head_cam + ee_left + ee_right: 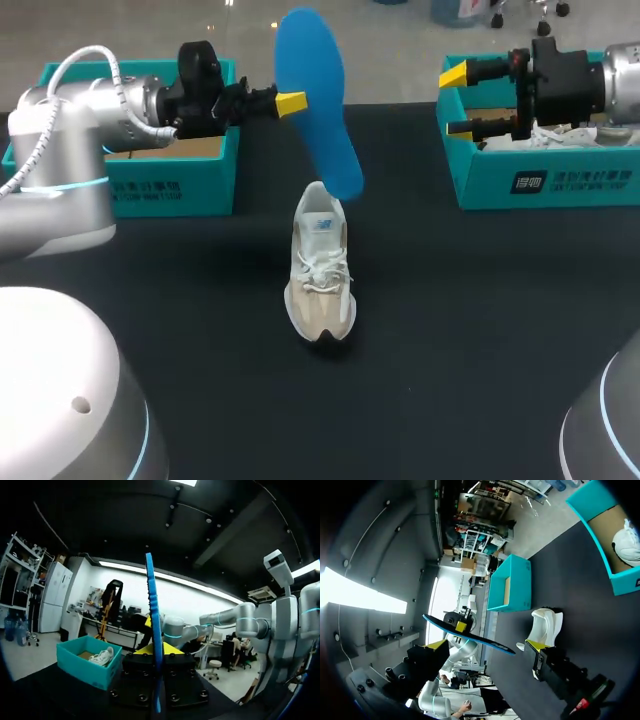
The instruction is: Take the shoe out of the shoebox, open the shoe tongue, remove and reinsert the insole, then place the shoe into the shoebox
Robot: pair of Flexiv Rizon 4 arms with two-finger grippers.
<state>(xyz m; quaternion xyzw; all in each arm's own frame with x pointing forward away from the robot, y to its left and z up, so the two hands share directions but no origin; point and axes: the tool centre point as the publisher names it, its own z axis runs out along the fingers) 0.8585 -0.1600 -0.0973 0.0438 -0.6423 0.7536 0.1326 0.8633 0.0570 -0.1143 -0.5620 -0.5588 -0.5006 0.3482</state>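
A beige and white shoe (320, 265) stands on the black table, toe toward me; in the right wrist view the shoe (545, 625) shows heel-first. My left gripper (290, 103) is shut on the blue insole (312, 95), held up in the air behind and above the shoe, tilted, its lower end just over the heel. Seen from the left wrist, the insole (153, 615) stands edge-on between the yellow tips of that gripper (159, 649). My right gripper (455, 101) hangs open and holds nothing, over the corner of the right teal shoebox (540, 185). From its own wrist, the right gripper (485, 644) faces the insole (470, 636).
A second teal shoebox (170, 190) sits at the back left, under my left arm. The right box (600, 545) holds another white shoe (626, 542). Black tabletop lies bare around and in front of the shoe.
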